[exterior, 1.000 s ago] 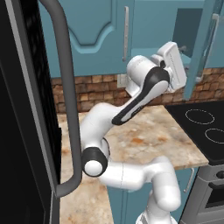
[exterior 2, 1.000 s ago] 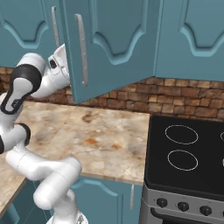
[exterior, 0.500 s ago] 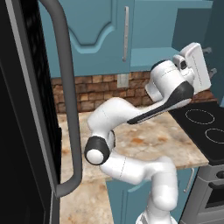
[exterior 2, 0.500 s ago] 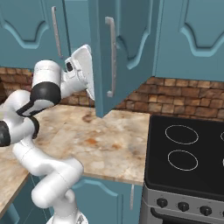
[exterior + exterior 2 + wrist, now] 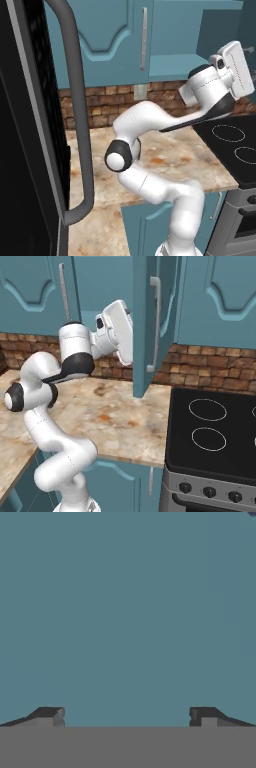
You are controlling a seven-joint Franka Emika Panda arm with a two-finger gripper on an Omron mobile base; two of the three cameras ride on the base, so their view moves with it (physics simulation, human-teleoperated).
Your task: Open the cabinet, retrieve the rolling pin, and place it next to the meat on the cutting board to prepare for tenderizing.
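1. Dark fingers [image 5: 50, 716] stand spread wide, with nothing between them and no contact visible.
2. Teal inner face of the cabinet's open door lies straight ahead of the fingers.
3. No writing is readable anywhere.

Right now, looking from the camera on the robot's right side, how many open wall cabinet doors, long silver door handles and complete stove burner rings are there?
open cabinet door: 1
silver bar handles on the wall cabinets: 2
burner rings wholly in view: 2
Total: 5
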